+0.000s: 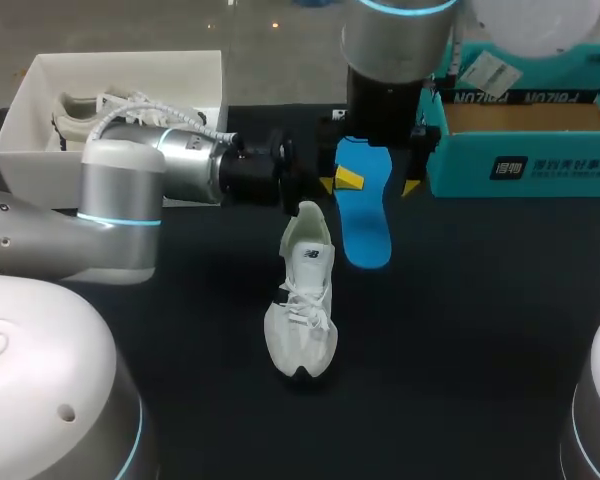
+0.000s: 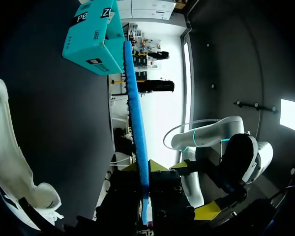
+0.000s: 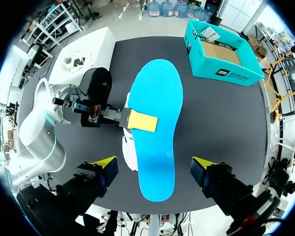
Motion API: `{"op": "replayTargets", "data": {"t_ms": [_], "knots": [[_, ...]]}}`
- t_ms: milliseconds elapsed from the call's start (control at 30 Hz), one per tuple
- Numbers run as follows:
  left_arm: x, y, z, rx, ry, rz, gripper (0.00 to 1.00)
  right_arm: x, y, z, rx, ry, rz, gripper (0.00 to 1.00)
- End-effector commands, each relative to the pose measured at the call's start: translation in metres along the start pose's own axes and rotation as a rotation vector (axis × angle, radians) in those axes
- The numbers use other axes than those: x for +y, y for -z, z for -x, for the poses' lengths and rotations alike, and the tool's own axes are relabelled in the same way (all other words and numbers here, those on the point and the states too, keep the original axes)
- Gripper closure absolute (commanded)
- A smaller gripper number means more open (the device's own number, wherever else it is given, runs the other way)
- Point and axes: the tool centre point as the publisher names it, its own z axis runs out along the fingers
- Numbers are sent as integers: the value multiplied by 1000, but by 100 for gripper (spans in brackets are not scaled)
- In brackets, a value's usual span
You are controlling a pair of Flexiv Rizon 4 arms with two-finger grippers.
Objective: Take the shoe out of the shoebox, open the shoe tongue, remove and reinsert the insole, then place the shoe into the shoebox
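1. Teal shoebox [image 1: 525, 165]: far right, open.
2. White sneaker [image 1: 302, 310]: mid-table, upright.
3. Blue insole [image 1: 365, 220]: aloft just beyond sneaker; likely light, floppy; pinch an edge.
4. Left gripper [image 3: 141, 121] clamps its left edge; right gripper [image 3: 154, 166] spread, untouching.

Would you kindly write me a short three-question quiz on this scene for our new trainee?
1. True or false: the blue insole sits inside the shoe on the table.
2. Which gripper holds the insole? A) left gripper B) right gripper C) neither
3. Fill in: the second shoe sits in a box coloured ____.
Key: 1 false; 2 A; 3 white.
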Motion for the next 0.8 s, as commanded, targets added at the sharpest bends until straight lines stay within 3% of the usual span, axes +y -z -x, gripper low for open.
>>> {"op": "replayTargets", "data": {"t_ms": [33, 767, 800], "knots": [[0, -1, 4, 5, -1, 1, 100, -5, 0, 1, 2, -1, 11, 0], [0, -1, 4, 5, -1, 1, 100, -5, 0, 1, 2, -1, 11, 0], [0, -1, 4, 5, -1, 1, 100, -3, 1, 5, 54, -10, 1, 0]]}}
